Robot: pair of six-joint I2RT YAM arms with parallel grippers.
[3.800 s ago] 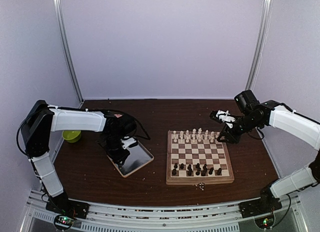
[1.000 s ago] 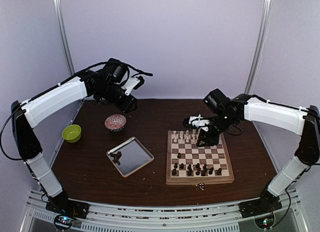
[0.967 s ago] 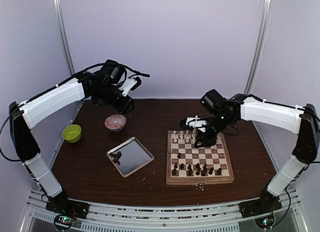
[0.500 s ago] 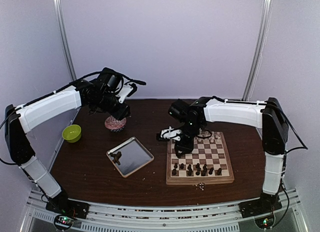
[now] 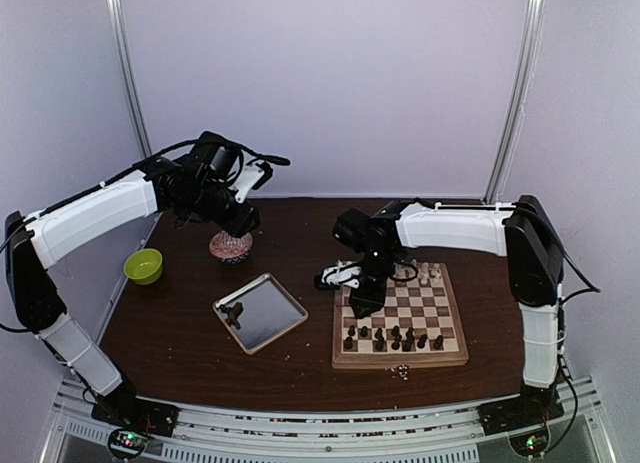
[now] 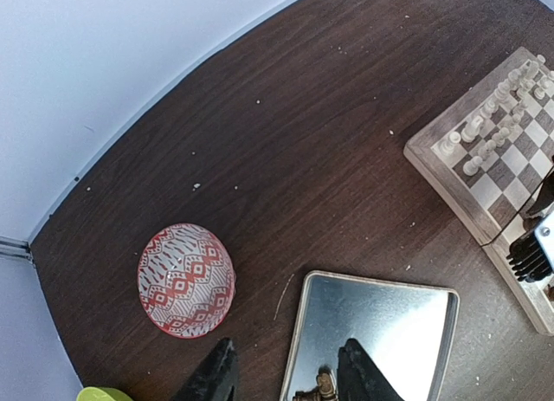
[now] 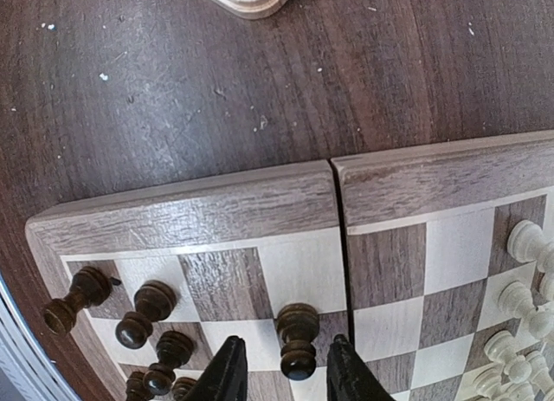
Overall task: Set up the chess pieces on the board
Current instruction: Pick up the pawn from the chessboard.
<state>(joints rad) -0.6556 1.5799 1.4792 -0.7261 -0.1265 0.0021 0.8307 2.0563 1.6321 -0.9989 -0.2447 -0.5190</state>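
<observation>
Now the right gripper (image 7: 286,342) hangs over the board (image 7: 199,212), jaws apart astride a dark piece (image 7: 299,327); the left gripper (image 6: 288,347) hovers above the desk (image 6: 303,158), jaws parted, empty.

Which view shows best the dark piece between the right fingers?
The right wrist view: the dark piece stands close and whole on the board, between the fingers. In the top view the right arm hides it; the left wrist view misses it.
</observation>
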